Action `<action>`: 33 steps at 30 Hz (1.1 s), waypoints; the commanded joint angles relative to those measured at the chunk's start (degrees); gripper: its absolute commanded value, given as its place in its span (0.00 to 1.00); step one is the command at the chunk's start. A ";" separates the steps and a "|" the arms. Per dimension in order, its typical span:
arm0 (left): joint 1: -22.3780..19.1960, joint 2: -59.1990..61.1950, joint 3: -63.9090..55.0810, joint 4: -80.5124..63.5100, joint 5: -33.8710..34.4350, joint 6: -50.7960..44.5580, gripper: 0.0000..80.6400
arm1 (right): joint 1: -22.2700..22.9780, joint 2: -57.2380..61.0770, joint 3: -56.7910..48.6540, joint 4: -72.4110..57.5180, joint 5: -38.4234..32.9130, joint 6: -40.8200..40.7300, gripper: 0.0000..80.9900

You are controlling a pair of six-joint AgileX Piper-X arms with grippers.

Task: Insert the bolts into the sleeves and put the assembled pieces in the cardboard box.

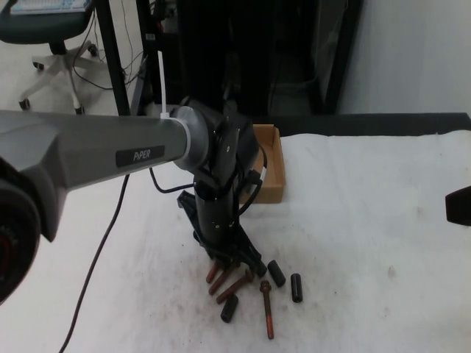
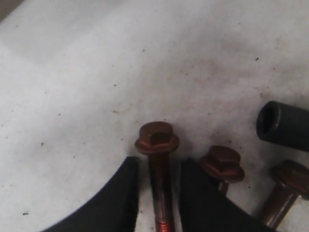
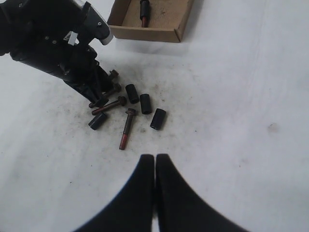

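My left tool (image 2: pixel 159 164) is closest, its two fingers apart on either side of a bolt (image 2: pixel 157 141), with a thin gap showing each side of the shank. The bolt lies flat on the counter (image 2: pixel 72 96). Two more bolts (image 2: pixel 222 163) lie just beside it, with a sleeve (image 2: pixel 285 124) near them. Other sleeves (image 3: pixel 145 103) lie scattered around the pile. The box (image 3: pixel 145 33) stands beyond, with one black, red-ended piece (image 3: pixel 143 8) inside. My right tool (image 3: pixel 155 159), fingers together, hangs well apart from the pile.
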 commanded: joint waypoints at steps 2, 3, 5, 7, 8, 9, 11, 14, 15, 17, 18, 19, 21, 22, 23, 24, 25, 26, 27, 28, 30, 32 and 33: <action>0.13 1.25 0.23 -2.03 -0.25 -0.19 0.01 | 0.14 -0.51 0.05 -0.18 -0.48 -0.66 0.01; 0.13 1.25 0.23 -2.16 -0.25 0.18 0.00 | 0.14 -0.51 0.23 -0.18 -0.48 -1.21 0.01; 0.13 1.25 0.23 -2.31 -0.25 0.16 0.00 | 0.14 -0.51 0.38 -0.18 -0.37 -1.73 0.01; 0.13 1.25 0.23 -2.31 -0.25 0.16 0.00 | 0.14 -0.51 0.52 -0.18 -0.40 -1.74 0.01; 0.13 0.88 0.23 -2.08 -0.25 0.16 0.00 | 0.14 -0.51 0.75 -0.18 -0.40 -1.74 0.01; 0.13 0.44 0.23 -1.81 -0.25 0.16 0.00 | 0.14 -0.51 0.96 -0.18 -0.25 -1.74 0.01; 0.13 -0.94 0.23 -0.90 -0.51 0.16 0.00 | 0.14 -0.37 1.52 -0.56 -0.25 -1.74 0.01; 0.13 -4.71 0.23 1.71 -3.65 2.31 0.00 | 0.14 -0.38 3.61 -3.30 -0.25 -1.62 0.01; 0.13 -6.47 0.23 3.25 -5.19 3.52 0.00 | 0.14 -0.38 4.27 -4.27 -0.38 -1.35 0.01; 0.13 -10.32 0.23 6.37 -7.19 4.95 0.00 | 0.14 0.64 5.33 -6.16 -1.76 0.54 0.01; 0.32 -12.45 0.23 7.58 -7.74 5.53 0.00 | 0.40 1.57 5.48 -6.75 -2.61 1.32 0.01; 0.39 -14.20 0.23 8.35 -7.86 5.92 0.00 | 0.78 2.83 5.52 -7.45 -3.83 2.19 0.01; 0.78 -18.95 0.41 9.95 -8.05 5.72 0.00 | 1.86 5.63 5.49 -9.38 -4.67 2.67 0.01; 0.86 -21.09 1.02 10.10 -8.05 5.25 0.00 | 2.61 7.40 5.49 -10.45 -4.53 2.65 0.01; 0.94 -24.05 2.16 10.06 -8.05 4.61 0.00 | 3.20 8.92 5.49 -12.17 -4.53 2.65 0.01; 1.03 -27.15 3.71 9.67 -8.05 4.25 0.00 | 4.14 10.90 5.49 -13.93 -4.53 2.65 0.01; 1.00 -30.30 5.29 9.11 -8.05 4.00 0.00 | 4.85 12.93 5.49 -15.73 -4.53 2.65 0.01; 1.00 -33.87 7.59 8.36 -8.05 3.30 0.00 | 6.06 14.99 5.33 -17.20 -4.53 2.65 0.01; 1.00 -37.50 10.35 7.49 -8.05 2.66 0.00 | 6.90 16.55 5.14 -18.31 -4.53 3.20 0.01; 1.00 -40.50 13.32 6.63 -8.05 1.95 0.00 | 8.10 18.53 4.81 -19.71 -4.53 4.09 0.01; 1.00 -48.13 20.01 3.83 -7.87 -0.88 0.00 | 10.56 22.63 3.80 -21.73 -4.53 4.80 0.01; 1.00 -54.98 26.33 0.24 -6.37 -4.10 0.00 | 13.70 26.61 2.12 -23.82 -4.53 4.80 0.01; 1.00 -58.65 29.08 -1.88 -5.82 -5.61 0.00 | 15.30 28.21 1.07 -24.73 -4.53 4.80 0.01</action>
